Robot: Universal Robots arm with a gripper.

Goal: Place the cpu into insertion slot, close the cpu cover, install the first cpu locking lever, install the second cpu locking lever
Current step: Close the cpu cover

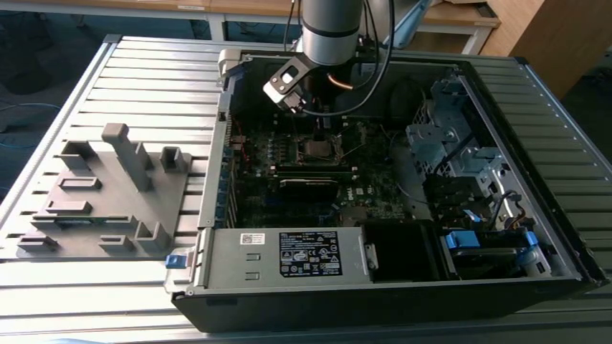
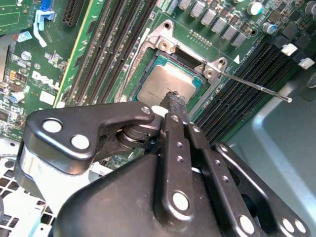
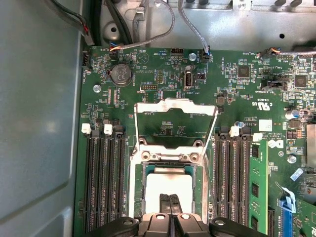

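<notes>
The cpu (image 3: 169, 183), a dull silver square chip, lies in the insertion slot (image 3: 148, 173) on the green motherboard; it also shows in the second wrist view as cpu (image 2: 160, 84). My gripper (image 3: 170, 201) is shut, its two black fingertips pressed together right over the chip's near edge, nothing clamped between them. The cpu cover (image 3: 175, 104), a shiny metal frame, stands swung open beyond the slot. A thin locking lever (image 2: 256, 85) sticks out free past the slot. In the exterior view the gripper (image 1: 320, 127) hangs just above the slot (image 1: 316, 148).
Black memory slots (image 3: 103, 177) run along both sides of the socket, with a green memory stick (image 3: 257, 187) on one side. The open computer case has a grey wall (image 3: 39, 123) close by. A grey fixture (image 1: 105, 193) stands at the exterior view's left.
</notes>
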